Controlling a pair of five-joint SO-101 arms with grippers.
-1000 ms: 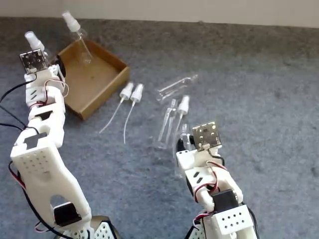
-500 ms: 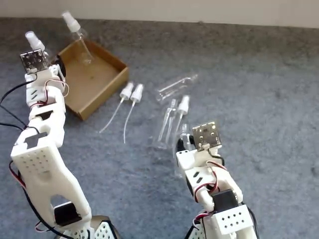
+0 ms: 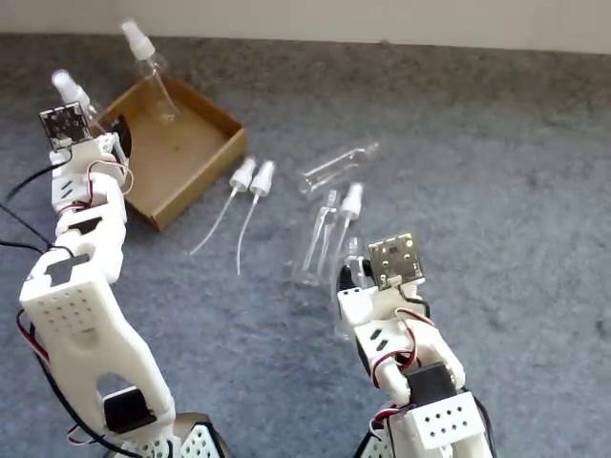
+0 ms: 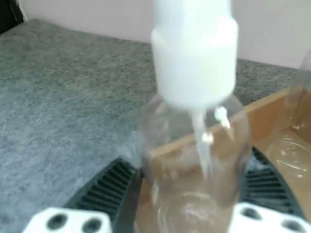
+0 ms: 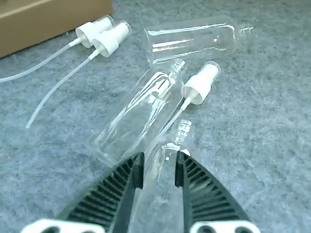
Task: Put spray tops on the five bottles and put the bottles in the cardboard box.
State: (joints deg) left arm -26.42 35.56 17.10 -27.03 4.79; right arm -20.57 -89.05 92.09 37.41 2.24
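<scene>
My left gripper [image 4: 192, 182] is opening around a clear bottle [image 4: 194, 145] capped with a white spray top [image 4: 194, 53]; in the high view this bottle [image 3: 69, 89] stands up just outside the left rim of the cardboard box [image 3: 205, 176]. Another capped bottle [image 3: 153, 76] leans in the box's far corner. My right gripper [image 5: 159, 167] is part open over an uncapped bottle [image 5: 167, 150] lying on the carpet. Just beyond it lie a second bare bottle [image 5: 136, 116], a third [image 5: 192, 39], and a loose spray top [image 5: 199, 82]. Two more spray tops [image 5: 104, 34] lie near the box.
Grey carpet covers the whole floor, with open room to the right of the bottles [image 3: 496, 191]. The long dip tubes of the two spray tops [image 3: 229, 224] trail toward the arms. A pale wall [image 3: 382, 19] borders the far side.
The left gripper with its capped bottle has shifted slightly nearer and tilted a little. The right arm has stayed put.
</scene>
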